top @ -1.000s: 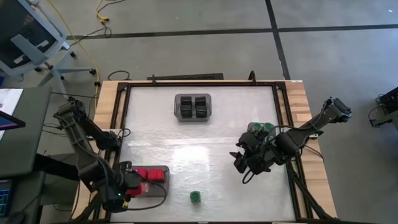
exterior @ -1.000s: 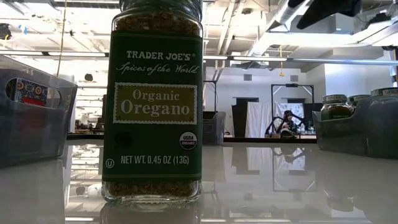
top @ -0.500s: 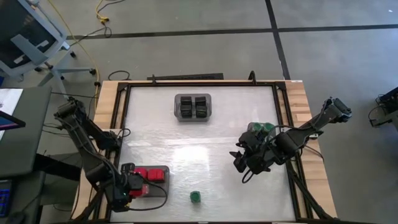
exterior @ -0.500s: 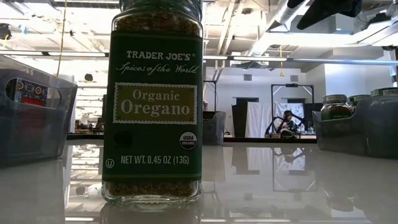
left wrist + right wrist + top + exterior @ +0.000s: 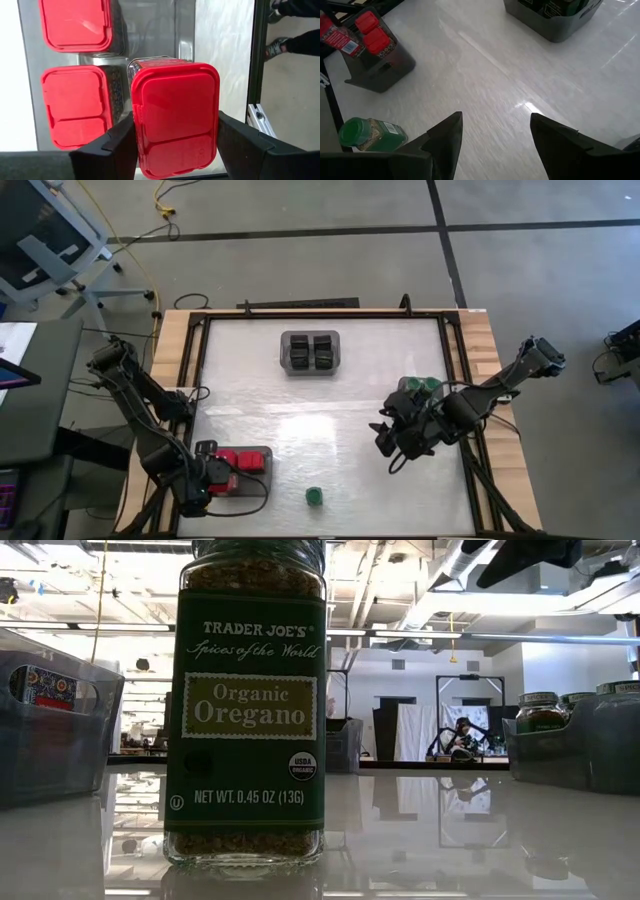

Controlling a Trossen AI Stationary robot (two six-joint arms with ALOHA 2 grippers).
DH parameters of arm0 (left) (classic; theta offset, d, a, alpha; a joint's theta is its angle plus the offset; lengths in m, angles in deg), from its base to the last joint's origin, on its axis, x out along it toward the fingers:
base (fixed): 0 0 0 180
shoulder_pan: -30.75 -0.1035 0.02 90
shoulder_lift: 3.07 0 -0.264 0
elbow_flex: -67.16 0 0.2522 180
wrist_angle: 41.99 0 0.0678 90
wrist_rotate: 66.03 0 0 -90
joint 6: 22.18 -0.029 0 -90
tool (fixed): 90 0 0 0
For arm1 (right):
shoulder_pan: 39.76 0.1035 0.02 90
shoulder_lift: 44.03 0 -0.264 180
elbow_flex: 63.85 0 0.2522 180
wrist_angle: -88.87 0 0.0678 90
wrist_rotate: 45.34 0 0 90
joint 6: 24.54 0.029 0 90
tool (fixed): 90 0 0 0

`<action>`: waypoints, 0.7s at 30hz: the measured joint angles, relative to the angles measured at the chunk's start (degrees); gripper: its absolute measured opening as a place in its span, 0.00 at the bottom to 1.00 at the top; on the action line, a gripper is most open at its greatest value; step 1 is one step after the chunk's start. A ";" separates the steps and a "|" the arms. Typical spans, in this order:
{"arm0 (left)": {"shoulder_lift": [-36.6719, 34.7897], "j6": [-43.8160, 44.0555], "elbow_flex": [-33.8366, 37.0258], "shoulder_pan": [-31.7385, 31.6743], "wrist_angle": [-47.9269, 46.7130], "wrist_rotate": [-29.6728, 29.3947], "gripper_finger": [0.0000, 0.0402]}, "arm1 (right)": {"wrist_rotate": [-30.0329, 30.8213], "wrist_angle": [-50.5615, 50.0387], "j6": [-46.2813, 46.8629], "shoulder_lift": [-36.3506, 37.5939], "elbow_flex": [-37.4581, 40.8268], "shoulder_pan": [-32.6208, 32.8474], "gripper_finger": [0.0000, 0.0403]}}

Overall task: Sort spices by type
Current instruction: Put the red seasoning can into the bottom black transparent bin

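My left gripper (image 5: 207, 482) is shut on a red spice box (image 5: 175, 120) over the near left end of a grey tray (image 5: 262, 452). Two more red boxes (image 5: 77, 112) stand in that tray. A round jar with a green lid (image 5: 315, 497) stands upright on the table by the near edge, and it fills the low view (image 5: 245, 700). My right gripper (image 5: 395, 442) hovers open at mid-right with nothing between its fingers (image 5: 445, 137). Black spices sit in a tray (image 5: 311, 352) at the far middle. Green-lidded jars sit in a tray (image 5: 420, 387) at the right. My left gripper pinches the red box between its two fingers, one on each long side just below the lid (image 5: 136, 125). The fingers come from above, pointing steeply down. The box stands upright with its lid up; whether its bottom touches the tray is hidden.
The table's raised dark rim (image 5: 450, 370) runs round the white top. Open surface lies between the three trays, with the lone jar (image 5: 367, 132) on its near part. A person's legs (image 5: 292, 42) show beyond the table's near side.
My left gripper has sunk toward the red-box tray with the red box still in its hold. My right gripper and the green-lidded jar have kept still.
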 joint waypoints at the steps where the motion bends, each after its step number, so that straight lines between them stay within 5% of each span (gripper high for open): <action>1: 0.00 -0.33 0.00 0.00 0.02 0.00 0.55 | 0.00 0.00 0.01 0.01 0.00 -0.02 0.64; 21: 0.00 -0.62 0.00 -0.02 0.00 -0.72 0.55 | 0.00 0.00 0.00 0.00 0.00 -0.37 0.64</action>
